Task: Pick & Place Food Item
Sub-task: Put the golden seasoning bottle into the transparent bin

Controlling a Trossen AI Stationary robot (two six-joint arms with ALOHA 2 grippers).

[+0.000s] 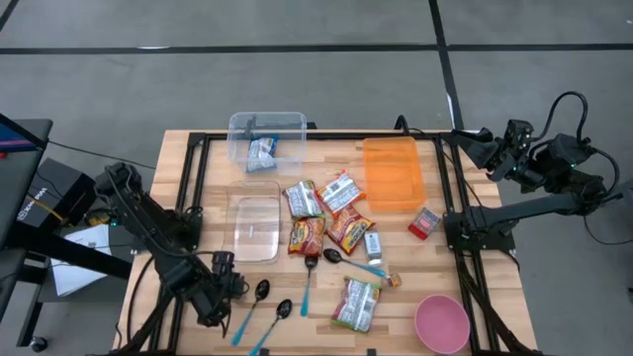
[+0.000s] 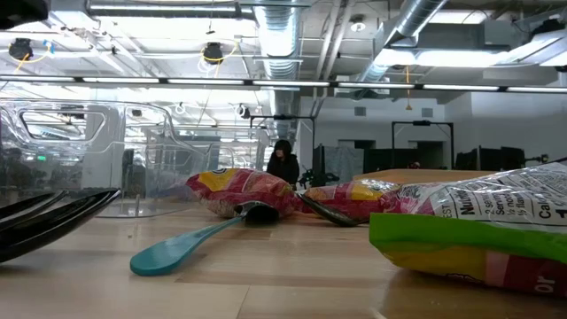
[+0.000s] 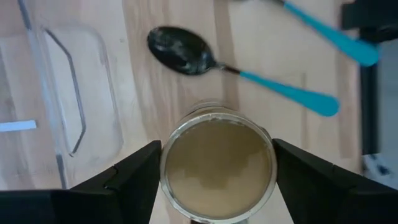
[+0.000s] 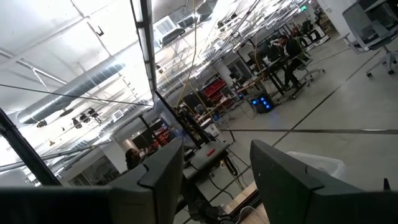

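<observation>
In the left wrist view a round tin [image 3: 217,165] with a metal rim and a pale brown top stands between my left gripper's [image 3: 216,186] two dark fingers, which are shut on it. In the high view that gripper [image 1: 220,289] is at the table's near left and hides the tin. Two teal-handled spoons [image 1: 259,294] lie just right of it. Several food packets [image 1: 321,216] lie flat at mid-table. My right gripper [image 1: 495,150] is raised beyond the table's far right corner, open and with nothing in it [image 4: 214,180]. My left gripper pinches the tin's round side wall between its two fingers, one finger [image 3: 140,171] on each opposite side, just below the rim [image 3: 163,163]. The fingers come from above, pointing steeply down. The tin is upright; its base is hidden, so I cannot tell whether it rests on the table.
A clear lid [image 1: 254,225] lies beside the tin. A clear box [image 1: 267,138] holding a packet stands at the far left, an orange tray [image 1: 393,173] at the far right, a pink bowl [image 1: 441,323] near right. More spoons [image 1: 309,282] and packets [image 1: 357,302] lie near the front.
</observation>
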